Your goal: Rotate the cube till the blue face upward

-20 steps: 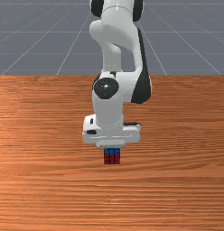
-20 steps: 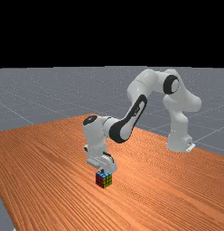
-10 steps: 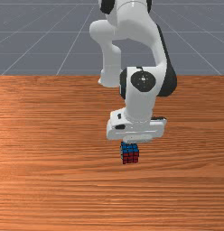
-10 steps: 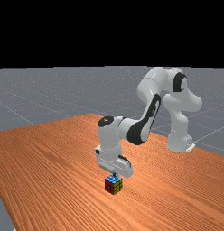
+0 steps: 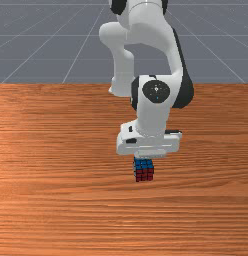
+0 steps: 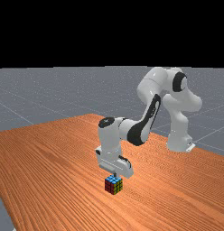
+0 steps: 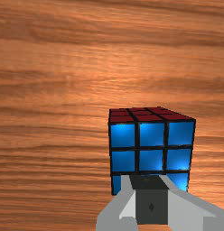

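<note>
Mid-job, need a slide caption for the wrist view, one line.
The cube, blue face up and one red side showing, on the wooden table beneath the shut claw.

**No readable lettering**

You can read no text, label, brand, number or sign in any view. Far view: small pale marks on the black strip (image 6: 152, 108) along your Panda arm (image 6: 109, 139), too small for you to make out. Front view: pale specks on the round black joint cap (image 5: 156, 91), likewise illegible.
</note>
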Motion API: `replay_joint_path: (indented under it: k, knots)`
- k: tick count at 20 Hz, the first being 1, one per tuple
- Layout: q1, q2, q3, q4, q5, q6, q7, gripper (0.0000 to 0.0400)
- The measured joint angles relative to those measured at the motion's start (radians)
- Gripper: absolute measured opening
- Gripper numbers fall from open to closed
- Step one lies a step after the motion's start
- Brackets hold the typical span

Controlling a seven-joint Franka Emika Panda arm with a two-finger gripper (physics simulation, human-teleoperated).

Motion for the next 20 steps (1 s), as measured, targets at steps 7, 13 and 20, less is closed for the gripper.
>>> replay_joint_path:
  k: [7,13,20]
  knots:
    - [-0.004,0.019,0.008,0.004,0.013,0.032,-0.004,0.0004]
    - [0.010,0.020,0.004,0.003,0.006,0.041,0.017,0.0043]
    - [0.168,0.038,-0.006,-0.021,-0.079,0.117,0.140,0.0023]
